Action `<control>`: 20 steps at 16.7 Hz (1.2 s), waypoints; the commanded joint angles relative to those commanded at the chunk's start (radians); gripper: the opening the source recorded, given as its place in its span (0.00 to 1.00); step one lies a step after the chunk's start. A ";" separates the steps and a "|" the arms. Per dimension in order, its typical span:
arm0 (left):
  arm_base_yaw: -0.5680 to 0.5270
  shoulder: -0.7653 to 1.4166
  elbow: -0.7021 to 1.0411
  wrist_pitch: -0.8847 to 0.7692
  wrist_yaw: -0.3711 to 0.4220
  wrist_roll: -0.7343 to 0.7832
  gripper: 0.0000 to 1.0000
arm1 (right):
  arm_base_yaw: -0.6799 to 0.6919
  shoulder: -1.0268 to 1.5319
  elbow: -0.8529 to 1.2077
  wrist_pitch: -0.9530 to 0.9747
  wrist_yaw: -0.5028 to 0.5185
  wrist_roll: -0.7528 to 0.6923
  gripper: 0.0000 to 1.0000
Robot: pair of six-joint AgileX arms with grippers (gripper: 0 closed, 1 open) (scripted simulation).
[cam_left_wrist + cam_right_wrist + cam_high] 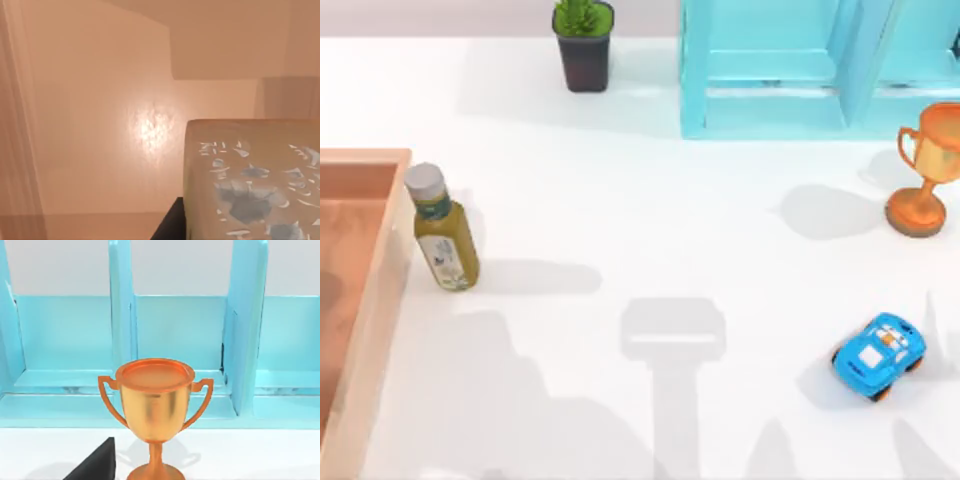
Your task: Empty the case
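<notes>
The case (382,262) lies at the table's left edge, with light tan walls and a reddish-brown floor; the part of its floor seen from above is bare. In the left wrist view its floor (100,125) and a wall are very close. A brown block (250,180) with pale blue flecks lies close up there, right beside a dark part of my left gripper (167,225). An olive-green bottle (443,233) with a grey cap stands on the table just right of the case. A dark part of my right gripper (95,465) shows low down, close to a trophy.
A gold trophy (925,170) stands at the right, in front of a turquoise shelf unit (800,70) at the back. A blue toy car (880,356) sits at the front right. A potted plant (585,45) stands at the back.
</notes>
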State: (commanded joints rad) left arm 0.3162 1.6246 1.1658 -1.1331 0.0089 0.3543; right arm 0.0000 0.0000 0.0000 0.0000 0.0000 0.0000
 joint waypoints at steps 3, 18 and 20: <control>-0.002 -0.043 0.119 -0.158 0.000 -0.005 0.00 | 0.000 0.000 0.000 0.000 0.000 0.000 1.00; -0.300 0.033 0.475 -0.129 0.008 -0.301 0.00 | 0.000 0.000 0.000 0.000 0.000 0.000 1.00; -0.456 0.117 0.617 -0.098 0.010 -0.450 0.00 | 0.000 0.000 0.000 0.000 0.000 0.000 1.00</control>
State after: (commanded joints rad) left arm -0.1401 1.7416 1.7830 -1.2310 0.0190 -0.0962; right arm 0.0000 0.0000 0.0000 0.0000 0.0000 0.0000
